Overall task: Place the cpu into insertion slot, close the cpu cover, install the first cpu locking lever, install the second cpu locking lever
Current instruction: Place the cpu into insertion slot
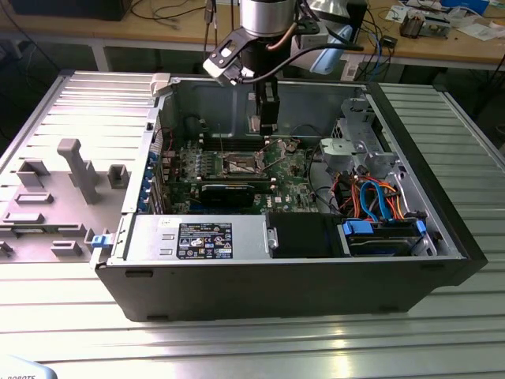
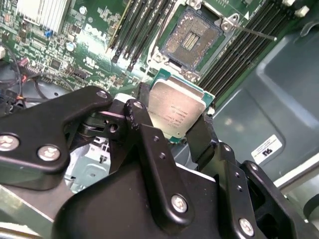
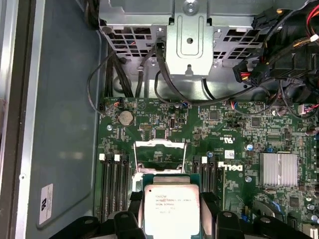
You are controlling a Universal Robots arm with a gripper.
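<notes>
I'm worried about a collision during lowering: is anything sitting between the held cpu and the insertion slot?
Nothing visible does. The gripper holds the cpu above the motherboard, and in the second wrist view the insertion slot lies open with its contacts bare.

The pincer [image 2: 174, 108] holds the cpu [image 3: 171, 206] near the insertion slot [image 2: 192, 40].

cpu [image 2: 175, 110]: square chip with a silver top, clamped in the gripper [image 2: 173, 118], clear of the slot.
insertion slot [image 2: 192, 39]: dark, silver-rimmed, empty, in the middle of the case [image 1: 300, 292].
cpu cover [image 3: 160, 145]: silvery frame, raised open.
</notes>
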